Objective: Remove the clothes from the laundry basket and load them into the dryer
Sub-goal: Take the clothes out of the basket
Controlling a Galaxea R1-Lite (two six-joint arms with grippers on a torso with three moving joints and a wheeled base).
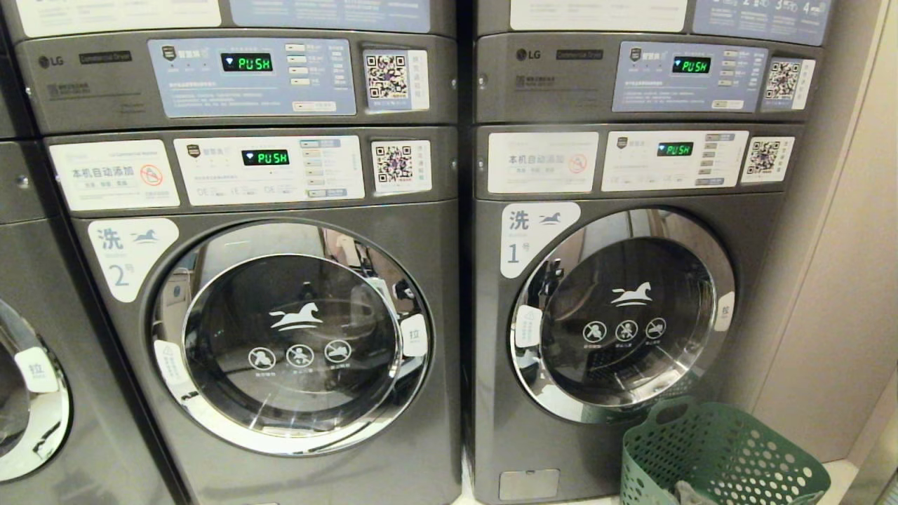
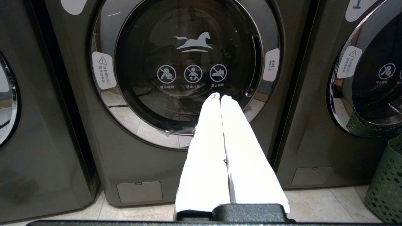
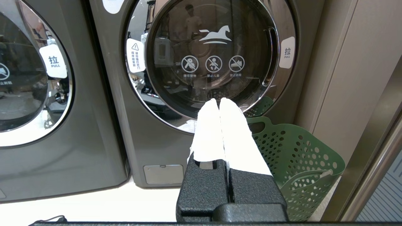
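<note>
The green perforated laundry basket (image 1: 722, 456) (image 3: 298, 157) stands on the floor at the lower right, in front of the grey dryer marked 1. That dryer's round glass door (image 1: 624, 315) (image 3: 213, 56) is closed. A bit of grey clothes (image 1: 691, 491) shows inside the basket. My right gripper (image 3: 219, 100), with white-wrapped fingers, is shut and empty; it hangs in front of that door, left of the basket. My left gripper (image 2: 220, 96) is also shut and empty, facing the closed door of the machine marked 2 (image 2: 191, 62). Neither arm shows in the head view.
Machine 2 (image 1: 291, 337) stands left of dryer 1, and a third machine (image 1: 28, 393) is at the far left. A beige wall (image 1: 842, 280) closes in the right side behind the basket. Pale floor tiles (image 3: 94, 201) run in front of the machines.
</note>
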